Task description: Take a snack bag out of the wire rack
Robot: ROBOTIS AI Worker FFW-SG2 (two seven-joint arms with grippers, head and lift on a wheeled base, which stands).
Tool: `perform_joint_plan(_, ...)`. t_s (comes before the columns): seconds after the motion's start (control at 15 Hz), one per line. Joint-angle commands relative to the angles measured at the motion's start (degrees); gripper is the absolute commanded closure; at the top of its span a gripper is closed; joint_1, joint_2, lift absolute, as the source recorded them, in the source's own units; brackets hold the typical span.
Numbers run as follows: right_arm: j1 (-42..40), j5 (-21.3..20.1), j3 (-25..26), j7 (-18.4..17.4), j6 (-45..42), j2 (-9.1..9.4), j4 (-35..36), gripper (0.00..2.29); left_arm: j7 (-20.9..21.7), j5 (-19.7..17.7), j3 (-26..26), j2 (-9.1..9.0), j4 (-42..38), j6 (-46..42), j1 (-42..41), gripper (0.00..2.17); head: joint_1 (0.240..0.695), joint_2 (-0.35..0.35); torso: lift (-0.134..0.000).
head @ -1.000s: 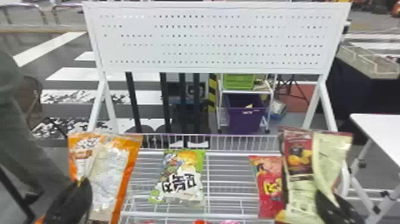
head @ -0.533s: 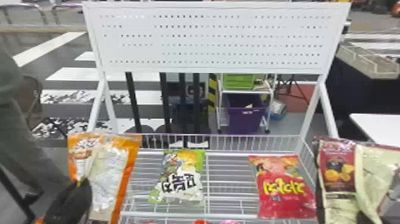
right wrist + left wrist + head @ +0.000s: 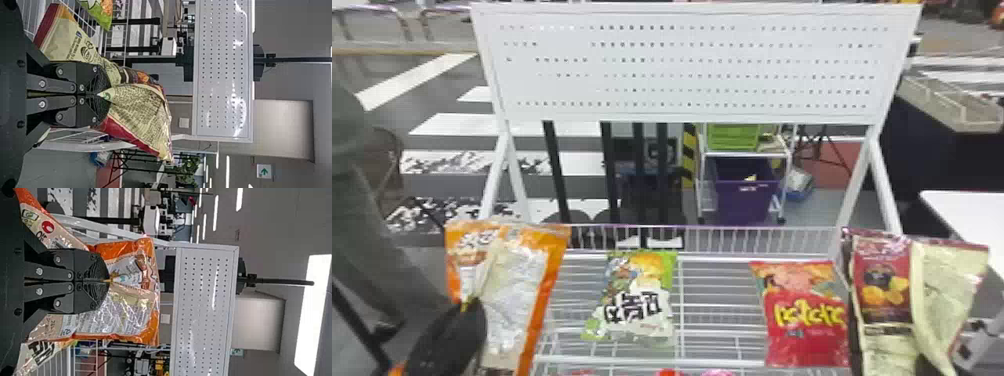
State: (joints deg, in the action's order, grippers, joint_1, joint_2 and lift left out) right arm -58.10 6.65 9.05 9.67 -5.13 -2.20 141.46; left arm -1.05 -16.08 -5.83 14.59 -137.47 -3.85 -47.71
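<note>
At the right side of the wire rack (image 3: 732, 258), the maroon-and-cream bag (image 3: 884, 290) hung upright, its wrapper pinched in the right gripper (image 3: 102, 95), whose two fingers were pressed together on a fold. Across the rack, the left gripper (image 3: 105, 281) was likewise closed, clamped on the back of the orange bag (image 3: 519, 300). The likeliest trouble was slippage: each hold seemed to catch only gathered film, so a quick pull or the weight of the contents could have drawn the slick wrapper from between the fingertips. The maroon-and-cream bag was also creased hard at the grip, and a tighter squeeze might have split it. Its lower part overlapped the rack's side in the head view, where clearance could not be told; moved too low, it might have snagged on the wires or nudged the red bag (image 3: 804, 325) just beside it. The green bag (image 3: 639, 300) lay well apart.
</note>
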Motion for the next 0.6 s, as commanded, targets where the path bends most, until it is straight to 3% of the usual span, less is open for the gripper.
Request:
perform_joint_plan(0.0,0.0,0.0,0.0,0.0,0.0,0.0,-0.1,2.25,0.0,0.0,0.0,-0.09,0.1,0.1,0.1,1.8,0.499,0.0,0.0)
perform_joint_plan(0.53,0.4,0.1,0.1,0.0,0.0,0.0,-0.8,2.25,0.0,0.2,0.0,-0.17,0.1,0.3,0.1,1.8,0.499,0.0,0.0)
